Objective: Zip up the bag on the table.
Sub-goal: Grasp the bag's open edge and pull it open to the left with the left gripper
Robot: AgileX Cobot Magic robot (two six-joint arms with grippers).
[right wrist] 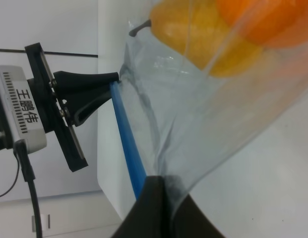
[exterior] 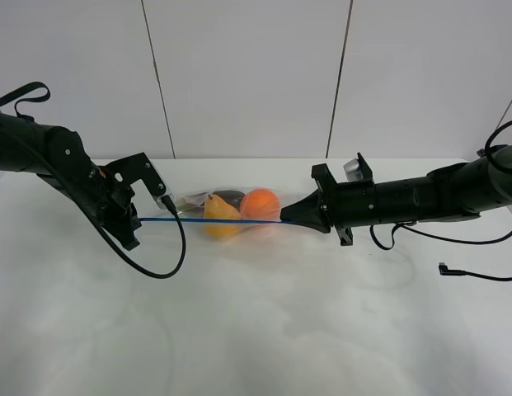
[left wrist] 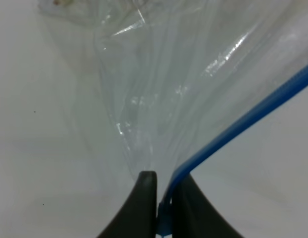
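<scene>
With your left gripper (left wrist: 163, 181) and right gripper (right wrist: 166, 183) clamped tight on opposite ends of the bag's (exterior: 231, 208) blue zip strip (exterior: 206, 220), pulling harder could yank one end free, unsealed.

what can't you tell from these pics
- Zip strip: sealed or open unclear; too thin in the high view, wrist views show only its ends.
- Dark thing in the bag: mostly hidden behind fruit, high view.
- Cable plug: too small to identify, high view.

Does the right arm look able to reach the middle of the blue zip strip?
Probably yes: the right hand grips one end of the strip, and nothing covers it up to the left hand.
</scene>
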